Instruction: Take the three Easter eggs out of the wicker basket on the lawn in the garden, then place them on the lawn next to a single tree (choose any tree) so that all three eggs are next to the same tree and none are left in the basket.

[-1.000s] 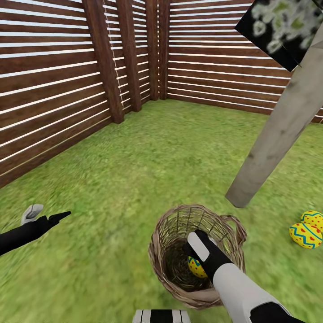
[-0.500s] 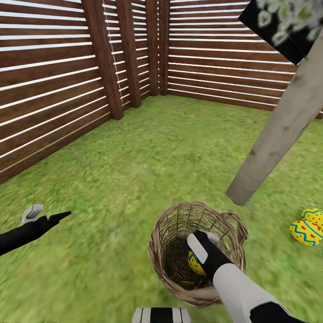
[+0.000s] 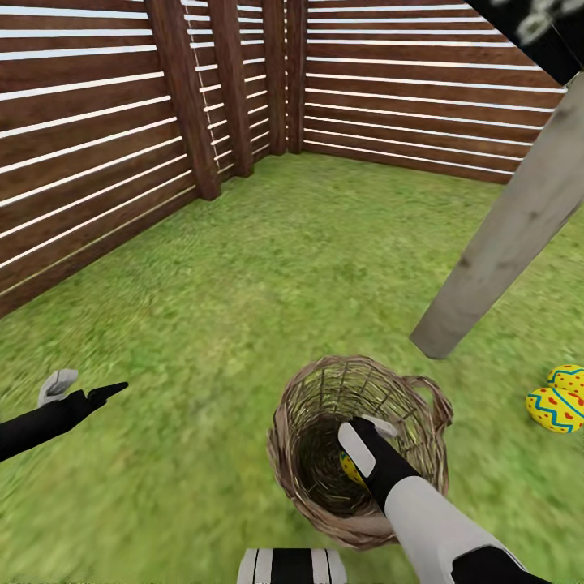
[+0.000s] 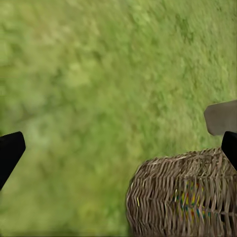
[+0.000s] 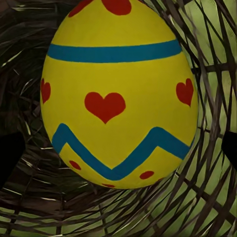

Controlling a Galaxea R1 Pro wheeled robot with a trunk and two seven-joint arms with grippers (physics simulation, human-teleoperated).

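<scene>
The brown wicker basket stands upright on the lawn close in front of me. My right gripper reaches down inside it and is open. One yellow Easter egg with blue bands and red hearts lies on the basket floor between its spread fingers, which do not touch it. From the head camera only a sliver of that egg shows beside the gripper. Two more Easter eggs lie on the grass to the right of the grey tree trunk. My left gripper hangs open over grass at the left.
A brown slatted fence closes the garden on the left and at the back, meeting in a corner. The left wrist view shows the basket from the side, with grass around it. Open lawn lies between basket and fence.
The head camera has moved, so the whole scene sits higher in the picture. My right gripper is deeper in the basket and hides more of the egg. The left arm is unchanged.
</scene>
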